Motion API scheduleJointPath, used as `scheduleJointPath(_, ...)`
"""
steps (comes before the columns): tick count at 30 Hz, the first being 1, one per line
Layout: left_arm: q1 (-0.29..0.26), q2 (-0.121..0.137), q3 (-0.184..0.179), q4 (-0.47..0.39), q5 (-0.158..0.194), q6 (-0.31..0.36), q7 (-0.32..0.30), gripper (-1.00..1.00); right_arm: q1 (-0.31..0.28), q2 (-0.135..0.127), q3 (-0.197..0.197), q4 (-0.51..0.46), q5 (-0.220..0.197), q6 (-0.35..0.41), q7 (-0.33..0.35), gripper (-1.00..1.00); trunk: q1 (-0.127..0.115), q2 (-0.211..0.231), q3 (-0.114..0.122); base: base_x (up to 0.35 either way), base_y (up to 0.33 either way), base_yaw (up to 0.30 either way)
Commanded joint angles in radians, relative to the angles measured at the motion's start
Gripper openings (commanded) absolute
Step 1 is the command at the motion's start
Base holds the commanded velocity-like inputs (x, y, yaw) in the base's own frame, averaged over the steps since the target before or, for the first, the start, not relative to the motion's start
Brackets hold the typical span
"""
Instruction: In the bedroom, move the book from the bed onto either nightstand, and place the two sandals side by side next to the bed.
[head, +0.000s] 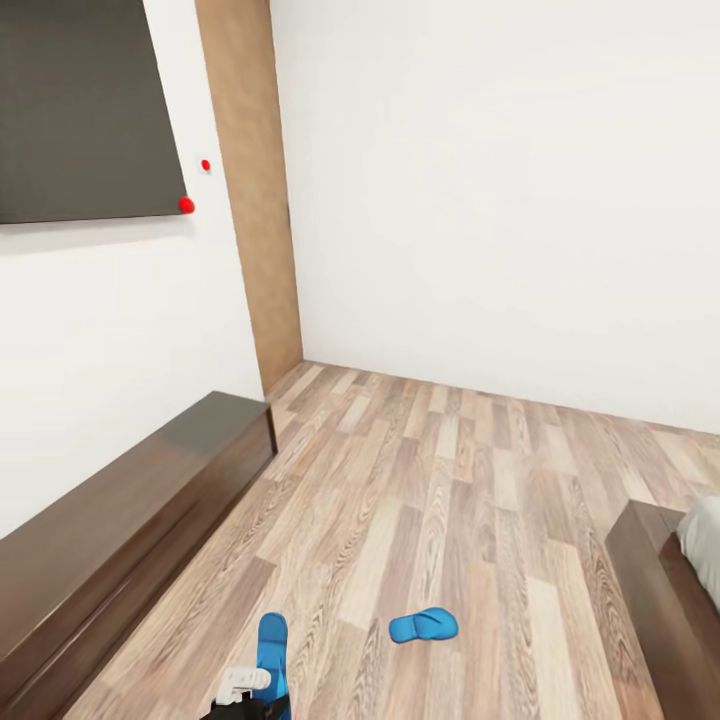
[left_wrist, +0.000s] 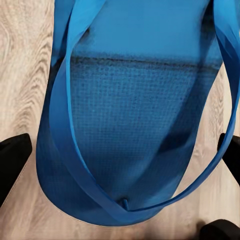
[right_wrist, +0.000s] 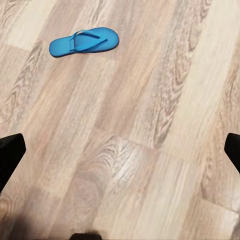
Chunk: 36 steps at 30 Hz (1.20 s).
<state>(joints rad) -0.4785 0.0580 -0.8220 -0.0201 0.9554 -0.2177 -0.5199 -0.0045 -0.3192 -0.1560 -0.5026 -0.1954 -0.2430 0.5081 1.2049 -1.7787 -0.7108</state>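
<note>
At my far left a long dark bench unit (head: 120, 520) runs along the white wall, and it has no part in this job. Just right of it, low in the head view, my left pincer (head: 245, 690) holds the first sandal (head: 272, 645), which points away from me above the wood-plank floor (head: 430, 480). Through the left wrist camera the sole (left_wrist: 135, 125) lies between my two dark fingers (left_wrist: 12, 160), which stand spread on either side of it, wide because the pincer grips the broad sandal. The second sandal (head: 424, 626) lies crosswise a little further right, near the first but not beside it in a pair. My right pincer (right_wrist: 120, 150) hangs wide open over bare planks, that sandal (right_wrist: 84, 42) ahead of it. At the far right is a corner of the bed (head: 660, 590).

I judge the work barely begun: neither sandal is placed, and the book is untouched as far as I can tell.

Both sandals are bright blue, flat, thin-strapped, with a fine dimpled footbed.
</note>
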Motion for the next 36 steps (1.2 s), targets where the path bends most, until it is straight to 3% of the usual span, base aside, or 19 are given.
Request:
scheduleJointPath(1,-0.001,0.000,-0.008,0.000,0.006,-0.004,-0.002,-1.00,0.000,0.000,-0.002,0.001,-0.009,0.001,0.009,1.00,0.000,0.000,-0.001,0.255,-0.013,0.011)
scheduleJointPath(10,-0.001,0.000,-0.007,0.000,0.008,-0.005,-0.002,-1.00,-0.001,-0.003,-0.010,0.002,-0.009,0.001,0.008,1.00,0.000,0.000,-0.001,0.273,-0.026,0.002)
scheduleJointPath(15,-0.001,0.000,-0.006,0.000,0.008,-0.005,-0.002,-1.00,0.000,-0.024,-0.010,0.002,-0.009,0.000,0.007,1.00,0.000,0.000,-0.001,0.048,-0.001,0.000)
scheduleJointPath(28,-0.001,0.001,-0.005,0.000,0.008,-0.005,-0.002,-1.00,0.000,-0.035,-0.011,0.010,-0.010,-0.001,0.007,1.00,0.000,0.000,-0.001,0.212,0.000,0.000)
scheduleJointPath(36,-0.001,0.002,-0.005,0.000,0.008,-0.005,-0.002,-1.00,0.000,-0.056,-0.011,0.020,-0.010,-0.001,0.007,1.00,0.000,0.000,-0.001,0.035,0.000,0.000)
